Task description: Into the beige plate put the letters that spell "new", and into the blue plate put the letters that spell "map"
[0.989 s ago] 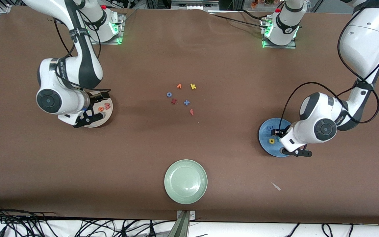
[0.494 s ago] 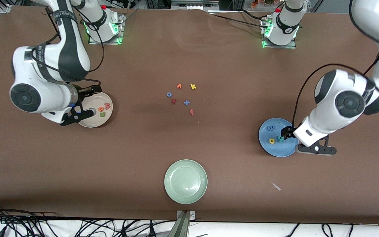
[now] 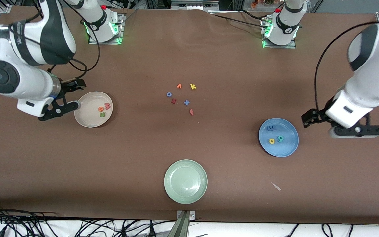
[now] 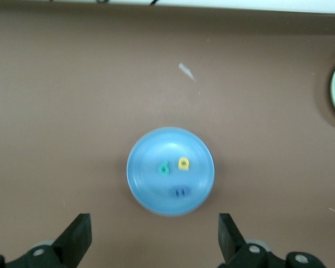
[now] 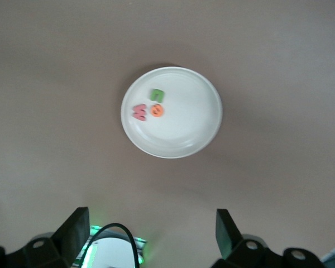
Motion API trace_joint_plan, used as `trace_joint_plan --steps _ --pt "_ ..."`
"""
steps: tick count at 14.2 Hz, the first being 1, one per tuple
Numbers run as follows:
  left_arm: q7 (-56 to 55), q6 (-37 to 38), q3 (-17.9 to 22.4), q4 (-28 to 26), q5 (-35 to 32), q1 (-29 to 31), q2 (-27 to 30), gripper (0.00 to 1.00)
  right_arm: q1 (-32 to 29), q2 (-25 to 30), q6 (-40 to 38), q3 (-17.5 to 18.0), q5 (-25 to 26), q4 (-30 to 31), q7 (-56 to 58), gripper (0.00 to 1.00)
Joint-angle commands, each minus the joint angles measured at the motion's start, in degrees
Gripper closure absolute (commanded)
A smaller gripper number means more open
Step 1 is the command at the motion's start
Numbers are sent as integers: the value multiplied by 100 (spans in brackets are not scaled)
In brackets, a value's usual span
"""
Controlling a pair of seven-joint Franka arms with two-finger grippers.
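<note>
Cream-beige ware: the beige plate (image 3: 93,114), at the right arm's end of the counter (image 3: 229,65). Contents: green n (image 3: 102,114), orange e (image 3: 101,109), salmon-red w (image 3: 107,106), the three close together in the part of the plate toward the loose letters.

Sky-blue ware: the blue plate (image 3: 278,137), at the left arm's end of the counter. Contents: blue m (image 3: 271,128), yellow a (image 3: 271,141), teal p (image 3: 280,138), all lying inside the rim.

Step in hand, by my reading: both words are placed, so the sorting looks finished and the arms are clearing off. The next move calls for little, only parking the arms without disturbing either plate.

Right claw (image 3: 75,92): spread wide, empty, up in the air just beside the beige plate's rim.

Left claw (image 3: 309,119): spread wide, empty, in the air beside the blue plate, toward the counter's edge.

Change from a second ago: both claws hung low over their plates, the right one hiding the n and the left one hiding the p; both have since risen and drawn outward, leaving every letter in plain sight.

Also on the counter: the loose letters (image 3: 181,97), among them an orange v, a yellow k and a blue o, between the two plates and farther from the front camera than the blue plate, unmoved; the pale green plate (image 3: 185,181), nearer the front camera than the loose letters, bare.
</note>
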State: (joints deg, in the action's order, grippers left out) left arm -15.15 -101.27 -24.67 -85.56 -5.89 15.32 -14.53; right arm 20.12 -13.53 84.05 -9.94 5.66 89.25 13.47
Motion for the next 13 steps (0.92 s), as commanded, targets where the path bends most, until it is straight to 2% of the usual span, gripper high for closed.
trace_joint_plan --steps 1,3,5,8,10,13 --pt "38 694 1214 -66 667 -886 581 0 -673 438 77 534 -124 206 -151 0" --pt "38 960 1727 -196 651 -1380 863 0 -1070 527 112 800 -232 233 -134 0" --pt "82 952 1965 -390 589 -1741 1127 0 -1123 571 60 801 -118 189 -343 0" --pt "1115 934 2010 -907 589 -1804 1574 0 -1405 632 59 801 -196 171 -485 0" --pt "1199 611 2028 -1373 606 -1804 1865 0 -1519 703 50 801 -362 180 -538 0" --pt "1251 442 2230 -1419 659 -1795 1866 0 -1546 756 103 818 -425 198 -644 0"
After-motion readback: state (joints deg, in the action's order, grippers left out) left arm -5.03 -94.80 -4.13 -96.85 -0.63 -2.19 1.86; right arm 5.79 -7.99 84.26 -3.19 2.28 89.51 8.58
